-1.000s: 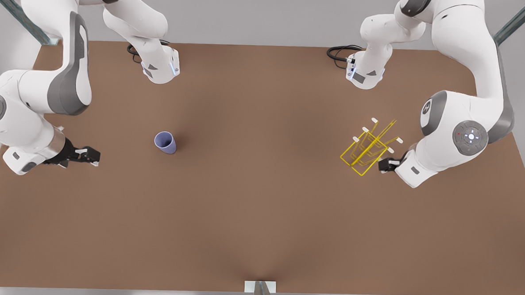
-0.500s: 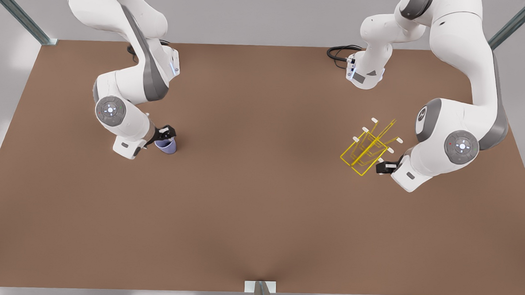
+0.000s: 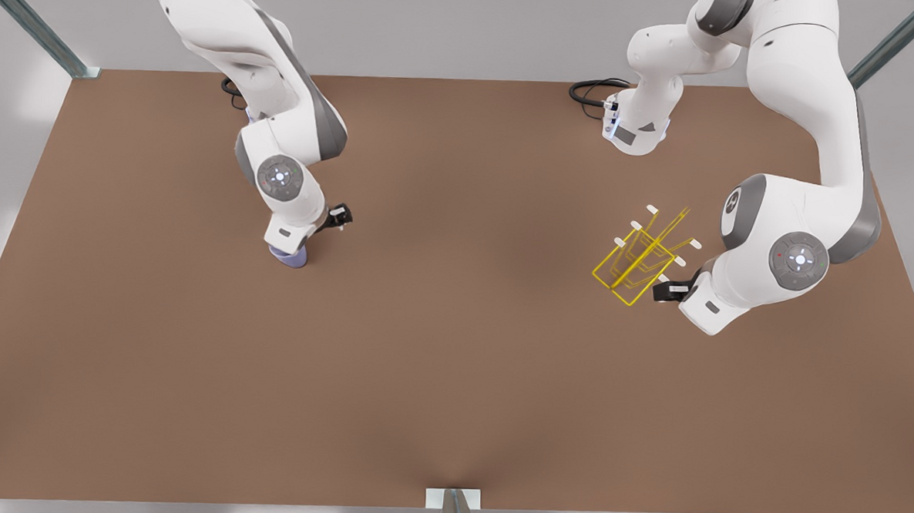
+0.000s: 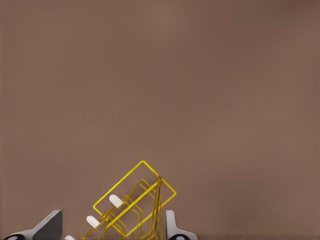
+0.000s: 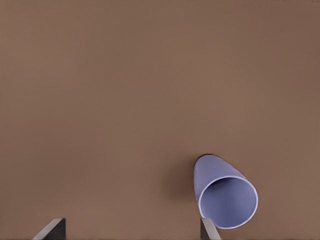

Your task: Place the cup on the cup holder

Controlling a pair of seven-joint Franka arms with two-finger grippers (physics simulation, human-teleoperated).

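Observation:
The lavender-blue cup stands on the brown table, its open rim facing my right wrist view. In the front view the cup peeks out from under my right hand. My right gripper hovers over it, open wide. One fingertip overlaps the cup's rim and the cup lies mostly outside the gap. The yellow wire cup holder with white-capped prongs stands at the front view's right. My left gripper is open at its near corner, and the cup holder sits between its fingers.
Both arm bases stand at the table's far edge with black cables beside them. A small metal bracket sits at the near edge. Bare brown table lies between the cup and the cup holder.
My right arm has swung from the front view's far left to above the cup, covering most of it. My left gripper has crept slightly closer to the cup holder.

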